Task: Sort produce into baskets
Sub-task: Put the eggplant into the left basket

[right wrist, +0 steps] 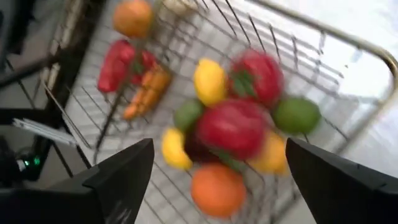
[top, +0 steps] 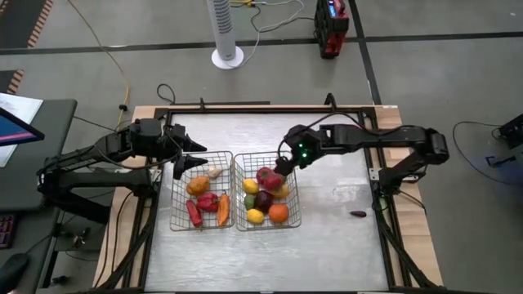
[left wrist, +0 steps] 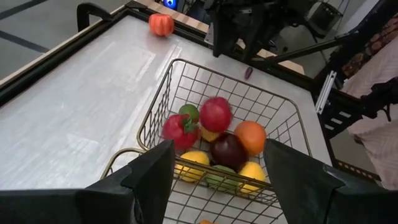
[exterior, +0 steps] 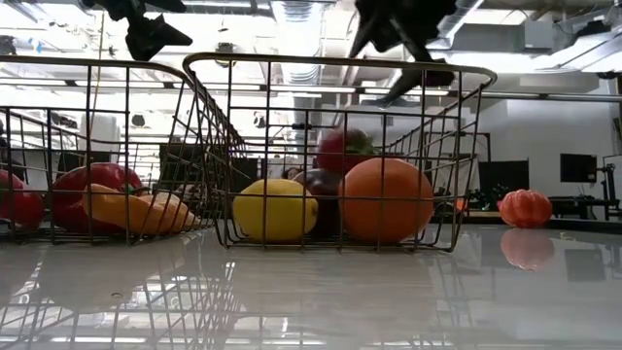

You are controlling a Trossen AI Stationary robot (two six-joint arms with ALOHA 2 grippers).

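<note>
Two wire baskets stand side by side mid-table. The left basket point(top: 175, 214) holds an orange piece point(top: 198, 185), a whitish bulb point(top: 216, 171), a red pepper point(top: 207, 201), a red long piece and a long orange pepper. The right basket point(top: 296, 214) holds a red apple point(top: 265, 175), a lemon point(top: 256, 216), an orange point(top: 279, 213), green and dark pieces. My left gripper point(top: 194, 161) hangs open and empty above the left basket's far left corner. My right gripper point(top: 286, 166) hangs open and empty above the right basket's far edge; its wrist view point(right wrist: 219, 149) looks down on the heap.
A small dark purple piece point(top: 358, 214) lies on the table right of the baskets. A ribbed orange-red piece point(left wrist: 161, 23) lies near the far right of the table, also in the low view point(exterior: 525, 207). Raised rails frame the table point(top: 327, 245).
</note>
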